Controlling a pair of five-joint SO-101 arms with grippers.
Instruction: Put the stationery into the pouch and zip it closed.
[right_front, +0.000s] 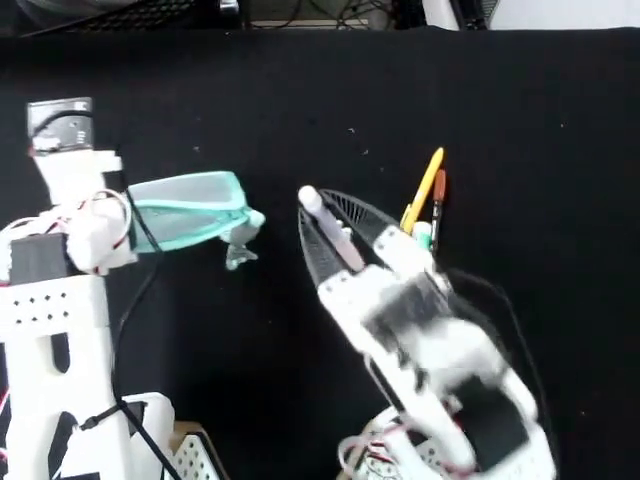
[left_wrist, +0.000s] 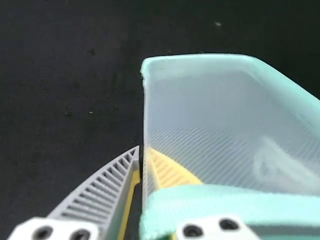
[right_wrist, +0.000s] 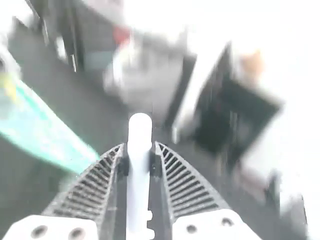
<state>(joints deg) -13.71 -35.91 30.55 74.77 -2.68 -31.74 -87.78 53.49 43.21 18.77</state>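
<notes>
The right gripper (right_wrist: 139, 152) is clenched on a white pen (right_wrist: 139, 127), held up over the table (right_front: 300, 100) with its tip towards the pouch (right_front: 190, 210) but well apart from it. The left gripper (left_wrist: 144, 157) pinches the pouch by its edge. Farther out, a yellow pen (right_front: 425, 185) and an orange pen (right_front: 438, 200) lie untouched. Loading looks barely begun; I cannot tell whether anything is inside, and zipping is left to do
</notes>
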